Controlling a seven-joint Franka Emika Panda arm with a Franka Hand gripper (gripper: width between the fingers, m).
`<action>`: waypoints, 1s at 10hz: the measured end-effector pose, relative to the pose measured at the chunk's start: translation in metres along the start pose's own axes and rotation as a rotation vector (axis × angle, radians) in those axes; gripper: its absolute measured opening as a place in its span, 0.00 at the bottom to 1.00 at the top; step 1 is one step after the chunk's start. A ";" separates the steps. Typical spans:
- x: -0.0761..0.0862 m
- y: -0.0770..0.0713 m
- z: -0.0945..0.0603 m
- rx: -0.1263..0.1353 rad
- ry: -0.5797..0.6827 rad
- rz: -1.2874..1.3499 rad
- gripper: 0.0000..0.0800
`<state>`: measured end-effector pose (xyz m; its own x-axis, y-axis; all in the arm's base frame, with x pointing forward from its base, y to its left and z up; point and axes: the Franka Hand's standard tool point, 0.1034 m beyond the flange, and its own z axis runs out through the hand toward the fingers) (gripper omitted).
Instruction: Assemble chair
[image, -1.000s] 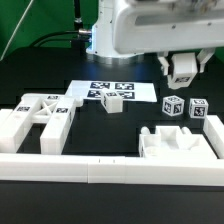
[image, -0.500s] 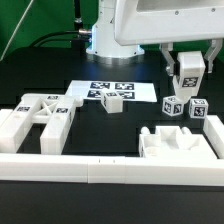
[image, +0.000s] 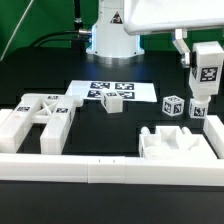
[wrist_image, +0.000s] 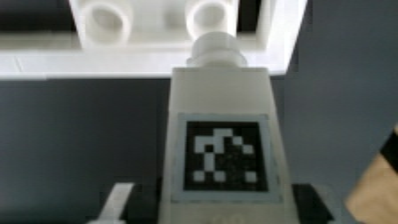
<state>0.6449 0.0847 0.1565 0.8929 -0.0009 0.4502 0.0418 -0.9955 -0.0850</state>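
Pinching the square leg, the end effector should centre its peg over a hole in the panel before pressing down.

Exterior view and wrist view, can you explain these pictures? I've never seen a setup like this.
This is a white robot arm building a chair from loose plastic parts. The exterior view comes from a camera off the arm; the wrist view comes from one on its wrist. Its two-fingered hand grips a tagged white leg, raised above the black table. On the table lie a crossed panel, a slotted piece, small tagged cubes and the flat marker board.
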 end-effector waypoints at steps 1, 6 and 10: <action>-0.010 -0.008 0.003 0.004 0.039 -0.011 0.36; -0.018 -0.019 0.016 0.006 0.080 -0.087 0.36; -0.027 -0.006 0.038 -0.015 0.128 -0.181 0.36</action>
<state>0.6379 0.0946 0.1116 0.8071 0.1663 0.5665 0.1886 -0.9819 0.0196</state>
